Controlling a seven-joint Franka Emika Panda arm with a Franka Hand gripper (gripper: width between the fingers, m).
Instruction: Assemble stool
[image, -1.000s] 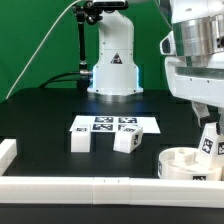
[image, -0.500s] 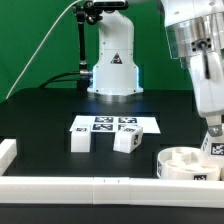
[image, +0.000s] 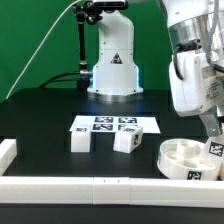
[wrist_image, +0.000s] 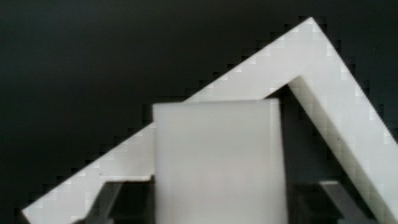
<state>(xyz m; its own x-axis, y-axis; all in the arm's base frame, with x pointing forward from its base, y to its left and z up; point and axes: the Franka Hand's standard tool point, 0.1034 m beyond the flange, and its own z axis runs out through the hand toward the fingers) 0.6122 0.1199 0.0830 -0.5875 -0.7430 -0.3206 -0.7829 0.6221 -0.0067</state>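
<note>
Plainly, the trouble could come in the lower right of the exterior view. There the seat lies just behind the border rail, and at its right rim the gripper is clamped on the held leg, which looks slightly tilted. Whether it touches the seat, I cannot tell. If it meets its socket askew, I judge it could jam, push the seat, or twist between the fingers.

The stool is white plastic with black-and-white tags. The left loose leg and right loose leg stand low mid-frame, before the marker board. The seat is a round shallow dish.
</note>
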